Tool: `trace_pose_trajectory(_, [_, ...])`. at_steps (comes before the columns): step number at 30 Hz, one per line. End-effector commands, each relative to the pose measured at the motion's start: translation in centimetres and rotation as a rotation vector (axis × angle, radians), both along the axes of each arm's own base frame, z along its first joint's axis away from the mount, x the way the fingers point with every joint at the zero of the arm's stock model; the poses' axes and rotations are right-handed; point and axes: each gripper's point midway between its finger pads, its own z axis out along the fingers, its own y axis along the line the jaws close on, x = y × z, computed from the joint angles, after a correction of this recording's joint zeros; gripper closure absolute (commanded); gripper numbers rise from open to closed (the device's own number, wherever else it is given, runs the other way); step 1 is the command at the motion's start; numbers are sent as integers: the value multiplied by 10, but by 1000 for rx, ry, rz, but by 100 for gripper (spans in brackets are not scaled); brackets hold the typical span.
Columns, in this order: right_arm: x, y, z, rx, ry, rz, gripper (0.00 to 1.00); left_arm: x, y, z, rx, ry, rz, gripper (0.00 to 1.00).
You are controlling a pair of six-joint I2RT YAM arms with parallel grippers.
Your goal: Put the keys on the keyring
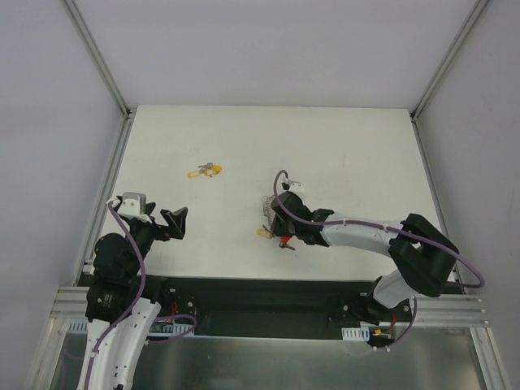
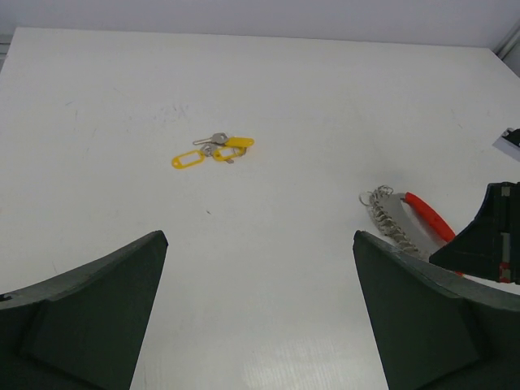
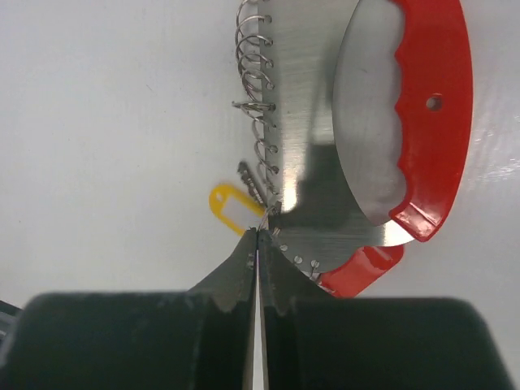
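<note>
Where closed right hand (image 3: pixel 257 233) ends, keyring (image 3: pixel 426 122) lies touching.

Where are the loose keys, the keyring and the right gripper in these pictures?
loose keys (image 2: pixel 213 151): left wrist view, middle of the yellow-tagged bunch.
keyring (image 3: pixel 309 122): right wrist view, on its shiny metal plate.
right gripper (image 3: pixel 257 237): right wrist view, where its shut fingertips meet.

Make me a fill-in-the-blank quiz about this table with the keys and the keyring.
The left tool stands ___ and holds nothing.
The right tool is ___, its tips at the keyring's wire coils.
The bunch of keys lying apart has ___ tags.
The keyring's handle is ___.
Missing words: open; shut; yellow; red.
</note>
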Motion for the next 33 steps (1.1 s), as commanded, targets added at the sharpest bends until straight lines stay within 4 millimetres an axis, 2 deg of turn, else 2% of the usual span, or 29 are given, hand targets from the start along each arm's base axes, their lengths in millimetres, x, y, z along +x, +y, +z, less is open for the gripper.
trace_pose_trajectory(1, [11,34,8,108,-12,-63,99,-1,-9,11,-6,-20,-50,1])
trace_pose_trajectory(6, [16,49,7,119,-25,-92,99,0,-12,9,-5,-10,-65,1])
trace_pose_trajectory(9, [18,52,6,122,-29,-119,99,0,-13,9,-7,-4,-73,1])
trace_pose_trajectory(12, [20,53,7,112,-36,-133,95,0,-14,8,-5,1,-81,1])
trace_pose_trajectory(16, [23,57,12,107,-52,-114,80,1,-16,7,-6,10,-91,1])
trace_pose_trajectory(18, [23,59,16,96,-63,-80,77,1,-17,6,-6,12,-94,1])
trace_pose_trajectory(19, [25,61,22,102,-74,-75,70,1,-18,6,-6,15,-97,1])
trace_pose_trajectory(22, [26,61,36,81,-118,-12,66,2,-19,4,-8,25,-103,1])
trace_pose_trajectory(23, [24,55,34,48,-118,4,66,3,-20,3,-13,35,-104,1])
trace_pose_trajectory(25, [24,49,47,14,-167,63,66,5,-22,0,-26,62,-113,1])
trace_pose_trajectory(27, [23,41,50,-12,-186,116,62,5,-33,0,-57,97,-161,1])
trace_pose_trajectory(28, [26,34,58,-25,-219,150,61,9,-38,-6,-65,147,-184,1])
trace_pose_trajectory(30, [23,25,57,-47,-230,217,61,8,-52,-7,-95,203,-255,1])
trace_pose_trajectory(31, [26,16,65,-68,-269,255,61,13,-58,-15,-106,265,-280,1])
trace_pose_trajectory(33, [21,9,62,-75,-271,324,60,12,-71,-14,-142,322,-349,1])
